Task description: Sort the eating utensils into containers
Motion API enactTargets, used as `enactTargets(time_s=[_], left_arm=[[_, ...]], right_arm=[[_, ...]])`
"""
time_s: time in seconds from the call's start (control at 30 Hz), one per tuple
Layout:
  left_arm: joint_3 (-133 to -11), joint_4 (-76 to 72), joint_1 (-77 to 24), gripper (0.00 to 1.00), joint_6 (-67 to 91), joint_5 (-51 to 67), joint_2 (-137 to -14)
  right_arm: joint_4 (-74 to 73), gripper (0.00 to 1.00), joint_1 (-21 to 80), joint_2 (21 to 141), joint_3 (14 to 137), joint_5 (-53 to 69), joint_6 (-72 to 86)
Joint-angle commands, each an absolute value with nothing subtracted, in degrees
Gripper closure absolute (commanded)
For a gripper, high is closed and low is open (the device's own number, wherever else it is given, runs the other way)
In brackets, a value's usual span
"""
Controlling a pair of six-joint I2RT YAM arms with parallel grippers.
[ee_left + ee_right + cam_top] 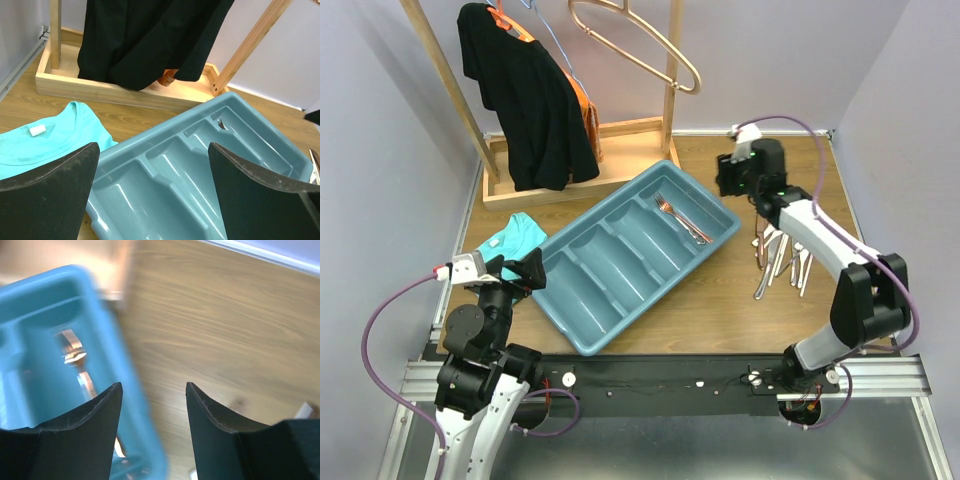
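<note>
- The right end effector [728, 185] is held over the far right rim of the tray [605, 203]. Its fingers are moderately parted and nothing is between them.
- The left end effector [523, 268] is seen at the near left end of the tray, opened wide and also empty.
- Coppery forks [680, 218] are already laid in the rightmost compartment, along its length.
- The loose utensils [778, 258] are lying on the surface [720, 300] just to the right of the tray, partly hidden under the right forearm.
- From the right end effector this pile lies toward the near edge and slightly to the right. Its long axes run roughly far to near, a little fanned.
- The right arm is judged much nearer, since the tray lies between the pile and the left arm.
</note>
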State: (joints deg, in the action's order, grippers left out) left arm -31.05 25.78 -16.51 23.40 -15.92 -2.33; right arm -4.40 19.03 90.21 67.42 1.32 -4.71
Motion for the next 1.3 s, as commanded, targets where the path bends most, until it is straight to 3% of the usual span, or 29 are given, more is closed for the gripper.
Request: enactTargets(time_s=[0.0, 0.4, 1.07, 1.27], left_arm=[[-30.59, 24.61, -16.26, 0.01, 22.59, -15.03, -0.97], [-30.41, 24.52, -16.35, 0.01, 22.33, -15.29, -0.17], [-29.88, 23.29, -16.44, 0.01, 21.53, -14.85, -0.09], [-29.79, 23.12, -16.44, 0.01, 21.36, -14.59, -0.18]], right_arm=[[-8.26, 0.38, 9.44, 86.84, 63.99, -6.68, 5.69], [-9.23, 0.42, -9.13, 93.16, 62.75, -5.18, 18.97], [-3.6, 0.62, -14.06, 108.98, 65.74, -4.05, 18.11], [-3.96, 0.64, -14.06, 112.32, 66.27, -4.04, 17.31]])
